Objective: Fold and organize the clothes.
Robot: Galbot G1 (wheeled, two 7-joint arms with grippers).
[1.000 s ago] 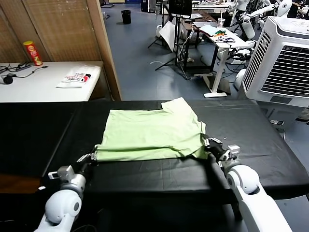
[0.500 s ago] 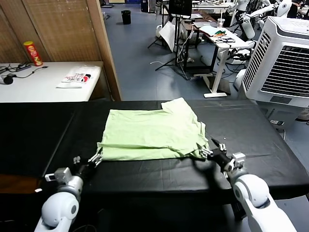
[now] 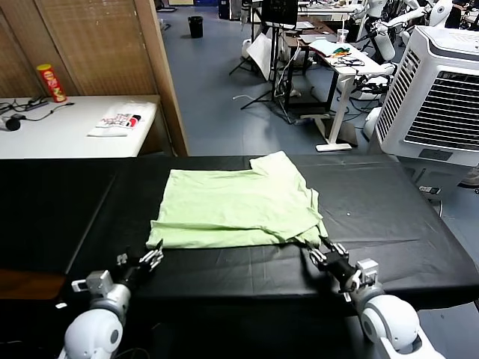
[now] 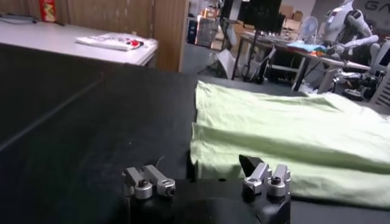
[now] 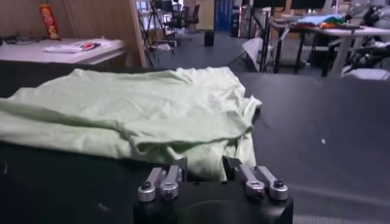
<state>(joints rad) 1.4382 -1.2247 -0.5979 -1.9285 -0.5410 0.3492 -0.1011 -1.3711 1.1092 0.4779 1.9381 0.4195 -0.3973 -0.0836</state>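
Observation:
The pale green T-shirt (image 3: 236, 198) lies folded flat on the black table (image 3: 389, 217), with one sleeve toward the far right. My left gripper (image 3: 150, 256) is open at the shirt's near left corner (image 4: 196, 159), and nothing is between its fingers (image 4: 159, 182). In its wrist view the left gripper (image 4: 202, 173) is right at the corner of the shirt. My right gripper (image 3: 323, 253) is at the near right corner. In its wrist view the right gripper (image 5: 204, 170) has its jaws part open, with a bunched fold of the shirt (image 5: 201, 159) reaching between the fingertips, not pinched.
A white side table (image 3: 45, 138) at the far left carries a white packet (image 3: 118, 120) and a red can (image 3: 51, 82). A wooden partition (image 3: 161, 75) stands behind the black table, and a large air cooler (image 3: 438, 97) stands at the right. Both grippers are close to the table's near edge.
Both grippers have drawn back toward the near edge, off the shirt. The left one opened and let go of the hem. The right one's jaws have widened a little.

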